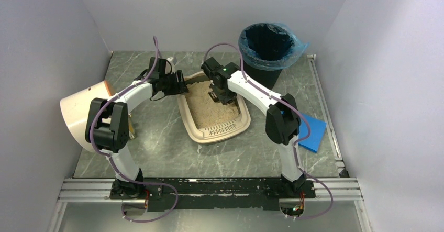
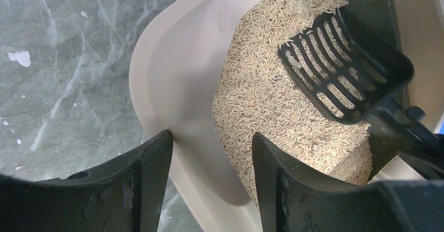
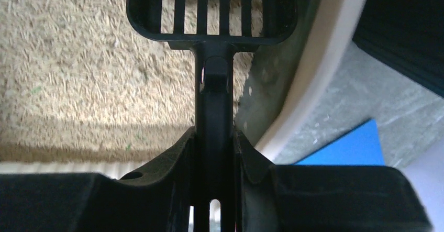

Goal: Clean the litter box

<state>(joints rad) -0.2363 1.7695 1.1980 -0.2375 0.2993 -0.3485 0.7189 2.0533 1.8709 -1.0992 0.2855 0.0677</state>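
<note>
The beige litter box (image 1: 192,118) lies mid-table, holding tan litter (image 1: 209,106), with its slotted grate lip at the near end. My left gripper (image 1: 180,85) straddles the box's left rim (image 2: 157,69): one finger (image 2: 152,164) is outside the wall and the other (image 2: 272,164) is inside over the litter, the jaws part open. My right gripper (image 1: 220,93) is shut on the handle of a black slotted scoop (image 3: 209,12). The scoop head (image 2: 340,69) is above the litter at the box's far right side.
A black round bin with a blue liner (image 1: 269,46) stands behind the box at the right. A cream drum (image 1: 84,111) lies at the left edge. A blue pad (image 1: 313,132) lies right of the box and also shows in the right wrist view (image 3: 356,148). Grey walls enclose the table.
</note>
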